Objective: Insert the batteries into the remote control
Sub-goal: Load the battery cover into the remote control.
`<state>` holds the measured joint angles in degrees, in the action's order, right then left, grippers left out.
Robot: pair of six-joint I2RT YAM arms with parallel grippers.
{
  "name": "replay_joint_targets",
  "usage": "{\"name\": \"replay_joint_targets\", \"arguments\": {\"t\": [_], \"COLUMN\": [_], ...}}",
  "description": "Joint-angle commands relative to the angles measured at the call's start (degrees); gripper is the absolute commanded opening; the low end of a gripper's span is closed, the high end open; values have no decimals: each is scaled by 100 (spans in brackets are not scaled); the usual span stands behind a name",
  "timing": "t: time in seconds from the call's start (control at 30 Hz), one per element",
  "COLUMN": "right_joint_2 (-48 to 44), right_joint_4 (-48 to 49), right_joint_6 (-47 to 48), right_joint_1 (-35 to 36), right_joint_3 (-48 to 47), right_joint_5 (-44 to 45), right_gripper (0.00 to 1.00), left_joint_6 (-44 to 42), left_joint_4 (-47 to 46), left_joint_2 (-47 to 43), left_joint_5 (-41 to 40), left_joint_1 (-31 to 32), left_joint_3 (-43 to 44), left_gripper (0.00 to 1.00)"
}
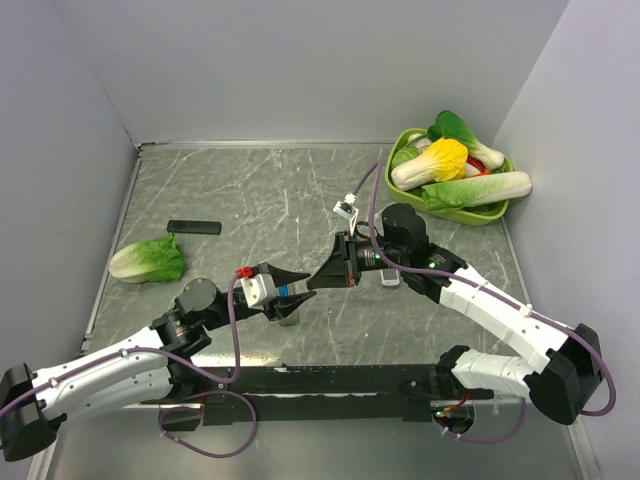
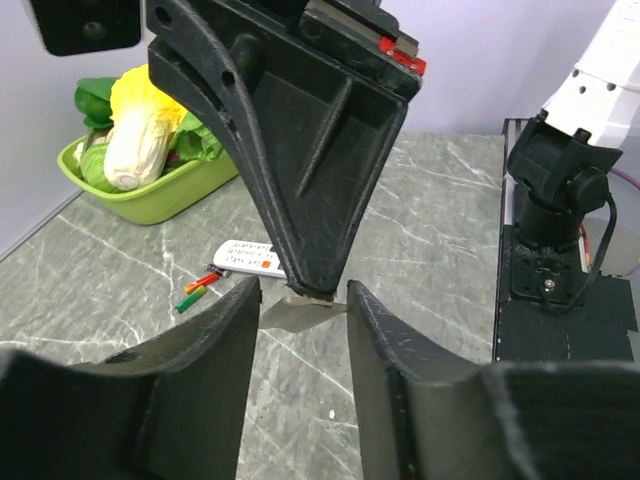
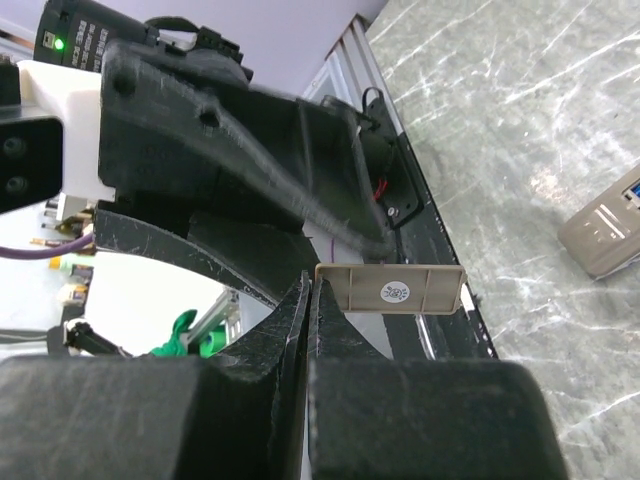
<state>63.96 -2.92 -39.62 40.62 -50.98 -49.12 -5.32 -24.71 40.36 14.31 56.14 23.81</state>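
My right gripper [image 3: 312, 290] is shut on one end of a beige battery cover [image 3: 392, 290] and holds it above the table. In the left wrist view the cover [image 2: 300, 314] hangs from the right gripper's tip, between the fingers of my open left gripper [image 2: 303, 300]. In the top view the two grippers meet tip to tip, left [image 1: 292, 300] and right [image 1: 318, 280]. The remote control [image 3: 608, 232] lies back up, grey-beige with a blue recess. Green, red and orange batteries [image 2: 196, 292] lie on the table behind the right gripper.
A white remote with an orange-red button [image 2: 248, 260] lies by the batteries. A green basket of toy vegetables [image 1: 455, 180] stands at the back right. A flat black bar [image 1: 194, 227] and a lettuce leaf [image 1: 148, 260] lie at the left.
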Motion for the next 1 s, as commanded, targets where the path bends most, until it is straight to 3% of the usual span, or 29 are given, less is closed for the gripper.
{"name": "replay_joint_targets", "arguments": {"t": [0.0, 0.17, 0.27, 0.33, 0.5, 0.57, 0.63, 0.8, 0.83, 0.87, 0.97], "right_joint_2": [-16, -77, -112, -147, -323, -384, -560, -1262, -1368, -1473, -1852], "right_joint_4": [265, 396, 389, 353, -67, -559, -849, -1351, -1404, -1404, -1142], "right_joint_6": [-73, -108, -73, -46, 331, 665, 919, 1351, 1473, 1509, 1650], "right_joint_1": [-10, -19, -19, -19, -19, -19, -28, -37, -37, -37, -45], "right_joint_3": [62, 80, 88, 88, 1, -157, -201, -158, -106, 34, 560], "right_joint_5": [-27, 78, 140, 236, 701, 1114, 1439, 3432, 3697, 3952, 4638], "right_gripper": [0, 0, 1, 7, 46, 59, 68, 86, 87, 94, 100], "left_joint_6": [40, 180, 268, 312, 497, 901, 1329, 2902, 3549, 3834, 4967], "left_joint_4": [-139, -174, -210, -210, 71, 176, 414, 1651, 2028, 2728, 4221], "left_joint_2": [51, 60, 25, -10, 16, 33, 42, 358, 446, 664, 1156], "left_joint_5": [108, -24, -77, -121, -586, -788, -1182, -2728, -3332, -3625, -4373], "left_joint_1": [37, 37, 37, 46, 37, 37, 37, 29, 29, 37, 29], "left_joint_3": [229, 185, 150, 132, 185, 194, 264, 851, 992, 1142, 1766], "left_gripper": [43, 40, 32, 25, 3, 1, 1, 1, 1, 1, 1]}}
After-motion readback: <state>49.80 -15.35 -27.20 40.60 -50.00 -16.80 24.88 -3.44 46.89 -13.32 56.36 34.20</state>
